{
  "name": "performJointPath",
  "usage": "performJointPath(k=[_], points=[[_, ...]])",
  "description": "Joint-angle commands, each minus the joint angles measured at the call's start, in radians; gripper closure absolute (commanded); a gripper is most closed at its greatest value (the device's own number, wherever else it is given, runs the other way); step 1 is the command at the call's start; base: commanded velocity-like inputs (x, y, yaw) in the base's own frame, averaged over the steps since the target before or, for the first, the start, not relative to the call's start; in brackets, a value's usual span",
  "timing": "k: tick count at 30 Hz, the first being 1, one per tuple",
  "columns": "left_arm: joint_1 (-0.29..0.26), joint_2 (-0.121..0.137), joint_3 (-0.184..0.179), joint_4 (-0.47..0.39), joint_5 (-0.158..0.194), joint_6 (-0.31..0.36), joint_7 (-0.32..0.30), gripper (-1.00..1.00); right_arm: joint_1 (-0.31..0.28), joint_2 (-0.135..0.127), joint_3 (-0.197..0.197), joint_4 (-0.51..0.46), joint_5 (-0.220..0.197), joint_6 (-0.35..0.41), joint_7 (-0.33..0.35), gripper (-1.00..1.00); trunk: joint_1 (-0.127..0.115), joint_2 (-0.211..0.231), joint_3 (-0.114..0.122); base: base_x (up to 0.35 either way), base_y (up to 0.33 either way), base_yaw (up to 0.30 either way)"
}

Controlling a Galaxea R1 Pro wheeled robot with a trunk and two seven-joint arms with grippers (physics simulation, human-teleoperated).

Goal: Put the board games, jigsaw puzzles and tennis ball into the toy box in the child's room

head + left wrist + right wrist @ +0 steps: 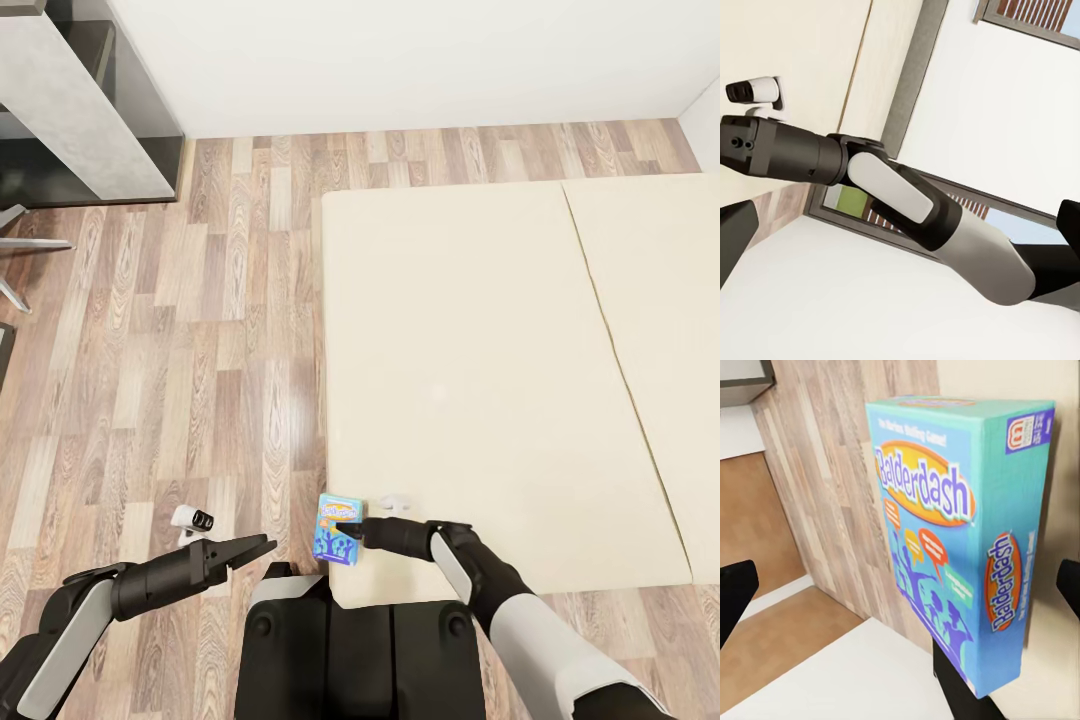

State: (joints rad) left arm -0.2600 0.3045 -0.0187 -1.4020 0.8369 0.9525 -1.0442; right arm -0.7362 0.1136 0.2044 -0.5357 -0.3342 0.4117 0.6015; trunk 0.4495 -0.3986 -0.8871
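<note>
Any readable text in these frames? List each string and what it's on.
"Balderdash": lid of the blue game box, in large letters.
"Balderdash": again, on the box's long side.
Tagline above the lid logo: too small and blurred to read for sure.
Speech-bubble text on the lid: too small to read.
Purple brand patch at the box corner: logo present, lettering unreadable.
Head view: the box shows print, too small to read.
No other text visible.
</note>
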Motion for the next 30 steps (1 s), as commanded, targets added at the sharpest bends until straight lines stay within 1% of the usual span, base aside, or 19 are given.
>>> performJointPath(k=[1,8,19,25,30], points=[[0.000,0.001,-0.001,0.000,0.004,0.005,0.000,-1.00,0.000,-0.001,0.002,-0.001,-0.009,0.008,0.001,-1.00,0.001,-0.001,-0.001,0.000,0.000,0.000],[0.000,0.001,-0.001,0.000,0.004,0.005,0.000,-1.00,0.001,-0.003,0.001,-0.002,-0.009,0.007,0.035,-1.00,0.001,-0.001,-0.001,0.000,0.000,0.000],[0.000,0.001,0.002,0.000,0.004,0.005,-0.001,-1.00,0.000,-0.004,0.000,-0.010,-0.009,0.013,0.047,-1.00,0.001,-0.001,-0.001,0.000,0.000,0.000],[0.000,0.001,0.004,0.000,0.004,0.005,-0.002,-1.00,-0.002,-0.008,-0.001,-0.063,-0.010,0.030,0.047,-1.00,0.001,-0.001,-0.001,0.000,0.000,0.000],[0.000,0.001,0.004,0.000,0.004,0.005,-0.002,-1.00,-0.003,-0.010,-0.003,-0.127,-0.011,0.074,0.047,-1.00,0.001,-0.001,-0.001,0.000,0.000,0.000]])
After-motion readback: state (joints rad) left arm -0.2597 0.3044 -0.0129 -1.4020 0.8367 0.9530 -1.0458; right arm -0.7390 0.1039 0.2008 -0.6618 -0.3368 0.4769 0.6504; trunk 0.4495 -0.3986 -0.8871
